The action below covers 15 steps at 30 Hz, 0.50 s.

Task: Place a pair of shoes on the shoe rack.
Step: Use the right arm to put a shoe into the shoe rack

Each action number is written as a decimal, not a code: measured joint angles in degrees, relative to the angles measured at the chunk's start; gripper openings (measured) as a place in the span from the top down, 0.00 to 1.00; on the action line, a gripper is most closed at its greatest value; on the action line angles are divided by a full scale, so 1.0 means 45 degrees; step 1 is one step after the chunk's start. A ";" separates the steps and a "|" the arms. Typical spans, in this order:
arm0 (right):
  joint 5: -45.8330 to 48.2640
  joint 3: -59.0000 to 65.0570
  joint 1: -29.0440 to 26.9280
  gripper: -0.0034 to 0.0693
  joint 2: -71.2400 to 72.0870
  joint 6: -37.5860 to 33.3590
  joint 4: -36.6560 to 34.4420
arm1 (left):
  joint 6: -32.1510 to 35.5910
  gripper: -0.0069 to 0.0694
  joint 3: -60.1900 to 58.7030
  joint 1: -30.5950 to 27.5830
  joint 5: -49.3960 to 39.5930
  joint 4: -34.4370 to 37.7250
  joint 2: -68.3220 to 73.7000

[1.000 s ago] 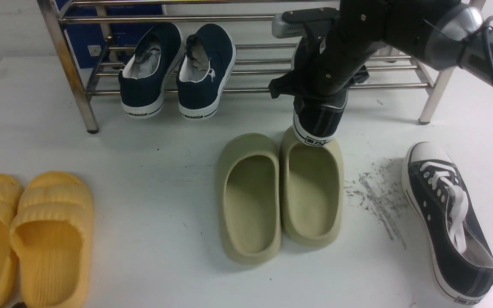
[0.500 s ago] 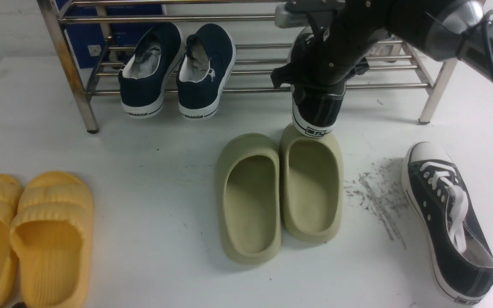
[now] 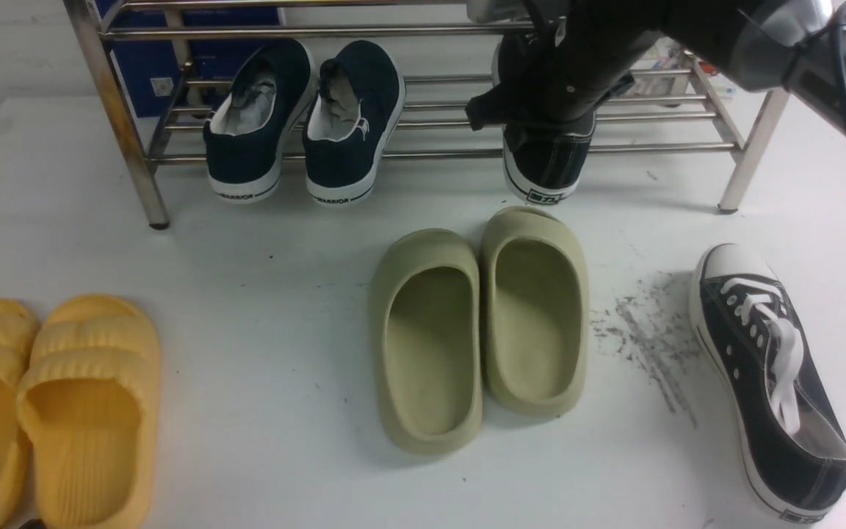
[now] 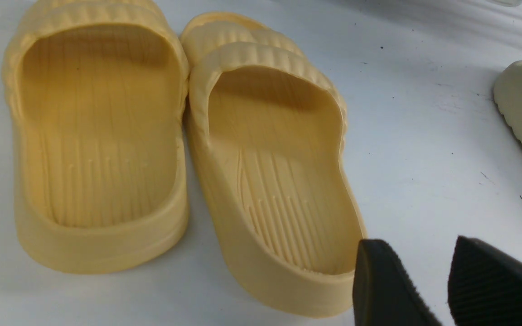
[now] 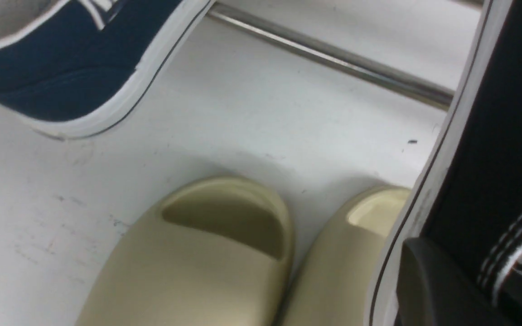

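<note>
well, sneaker (heel outward) at rack

The sneaker is black with white stitching, slip-ons navy, slides olive.

One sneaker is located at the shoe rack, upper centre; the other sneaker, on the tabletop, lower right.

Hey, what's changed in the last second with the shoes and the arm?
The right gripper, keeping its grip on one black sneaker, carried it away from the olive slides to the shoe rack. The other sneaker, navy shoes and yellow slides stayed put.
</note>
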<state>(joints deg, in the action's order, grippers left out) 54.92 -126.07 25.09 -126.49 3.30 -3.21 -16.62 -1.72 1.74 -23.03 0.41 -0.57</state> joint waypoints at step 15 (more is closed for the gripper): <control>-0.1469 0.0012 -0.0611 0.91 -0.1154 -0.0035 0.0393 | 0.0000 0.60 0.0000 0.0000 0.0000 0.0000 0.0000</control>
<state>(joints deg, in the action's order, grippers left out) 48.31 -126.01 22.34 -131.68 3.14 -1.44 -16.62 -1.72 1.74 -23.03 0.41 -0.57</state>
